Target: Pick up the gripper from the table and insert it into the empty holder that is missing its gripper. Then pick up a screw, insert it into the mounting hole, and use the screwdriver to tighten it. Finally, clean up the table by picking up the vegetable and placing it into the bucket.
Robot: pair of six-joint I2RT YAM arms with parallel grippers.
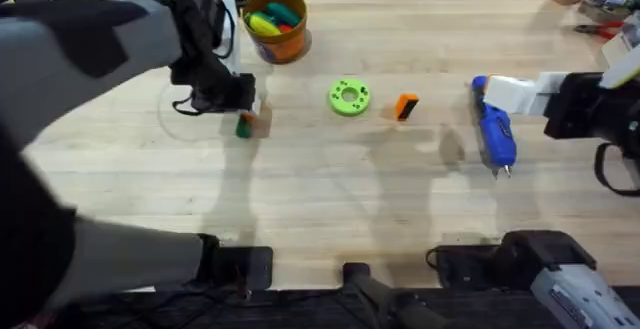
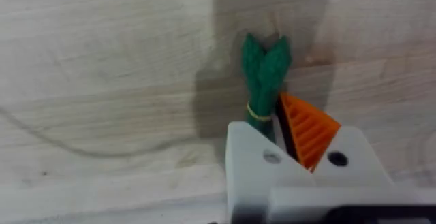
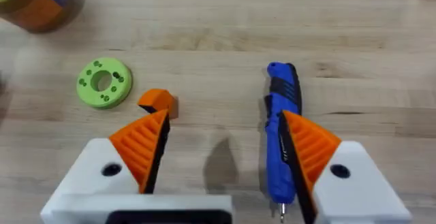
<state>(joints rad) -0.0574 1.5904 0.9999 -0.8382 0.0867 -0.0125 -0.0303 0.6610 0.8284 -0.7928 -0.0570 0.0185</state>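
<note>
Vegetable (image 2: 264, 74) lower half hidden between the left end effector (image 2: 286, 132) pads.

Left arm: reaches up the left side, large and blurred under the overhead camera; wrist bent down
Left tool (image 1: 243, 119): fingers closed on something green
Right arm: extends in from the right edge
Right tool (image 3: 225, 149): fingers spread wide

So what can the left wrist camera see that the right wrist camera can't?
Left wrist camera alone: the green vegetable, pinched in the left gripper close above the table.

Right wrist camera alone: the blue screwdriver lying next to the open right gripper, the lime-green disc, a small orange block and a bit of the orange bucket.

Both: the same pale wooden table, plus white fingers with orange ribbed pads.
</note>
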